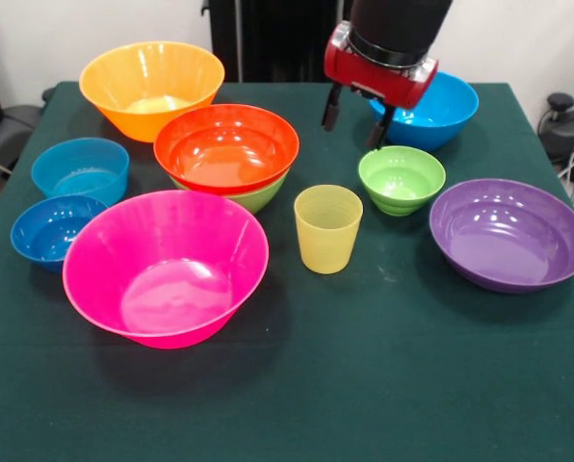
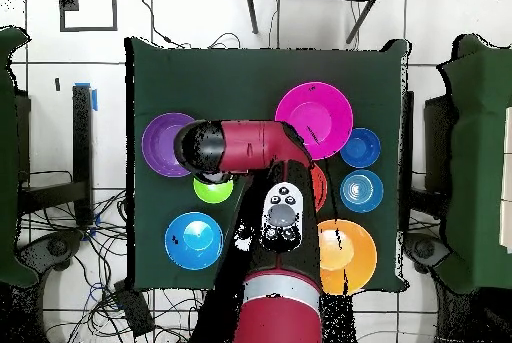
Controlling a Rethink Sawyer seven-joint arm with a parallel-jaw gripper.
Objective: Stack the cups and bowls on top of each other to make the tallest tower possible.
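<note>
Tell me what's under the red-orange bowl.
A green bowl sits under the red-orange bowl; only part of its outer side shows, the rest is covered.

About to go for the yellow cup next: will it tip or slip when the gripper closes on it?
The yellow cup stands upright, taller than wide and narrower at its base, so a sideways nudge could tip it. It looks like thin translucent plastic, probably light. Its faint ribs may help grip a little.

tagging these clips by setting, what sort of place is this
Likely a robotics lab: a green cloth-covered table on a white tiled floor, loose black cables trailing around it, and a red and black robot arm over it.
</note>
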